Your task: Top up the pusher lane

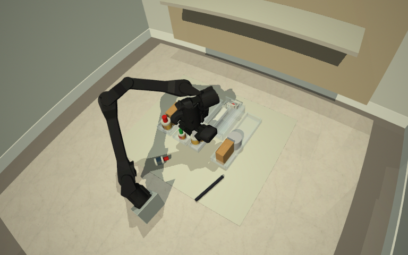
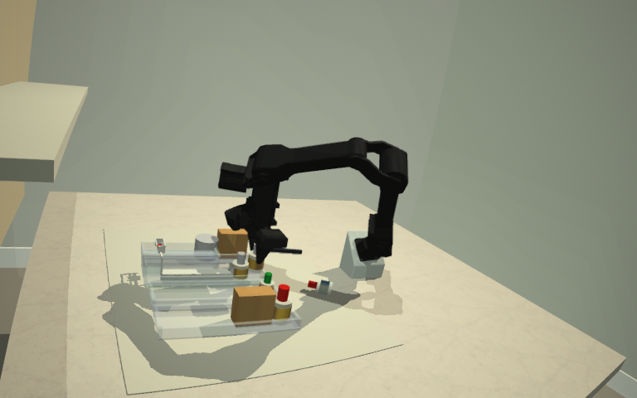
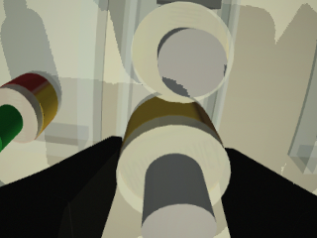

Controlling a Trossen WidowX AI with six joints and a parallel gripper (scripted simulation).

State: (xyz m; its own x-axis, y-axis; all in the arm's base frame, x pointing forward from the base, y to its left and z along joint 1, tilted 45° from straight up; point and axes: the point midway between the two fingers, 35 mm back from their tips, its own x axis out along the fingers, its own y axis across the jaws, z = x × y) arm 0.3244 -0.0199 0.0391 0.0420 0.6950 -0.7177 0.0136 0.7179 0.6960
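Right now my gripper (image 3: 172, 154) is clamped on the grey-capped jar (image 3: 173, 188), fingers pressed on either side of its cream-and-amber body, so it stays upright while I use it as a ram. In the wrist view the black fingers flank it at 9 and 3 o'clock, and its grey cap faces straight up at the camera, so its long axis runs vertical, base down toward the lane floor.

At 12 o'clock from it, touching or very nearly so, stands the matching jar (image 3: 182, 50) already in the sprung lane (image 1: 223, 118), also upright with its cap up. I judge the two are lined up along the lane's length on purpose: a push through the centre line should move the row back squarely against the pusher plate (image 1: 232, 104) instead of tipping the rear jar. From the exterior view my jar (image 2: 255, 260) sits at the lane's front end, beside its twin (image 2: 240, 266); whether it has cleared the low front stop I cannot tell.

At 9 o'clock stand the green-capped jar (image 3: 12, 122) and, in the top view, the red-capped jar (image 1: 164, 121), in neighbouring lanes. They are the wrong match, so I leave them alone.
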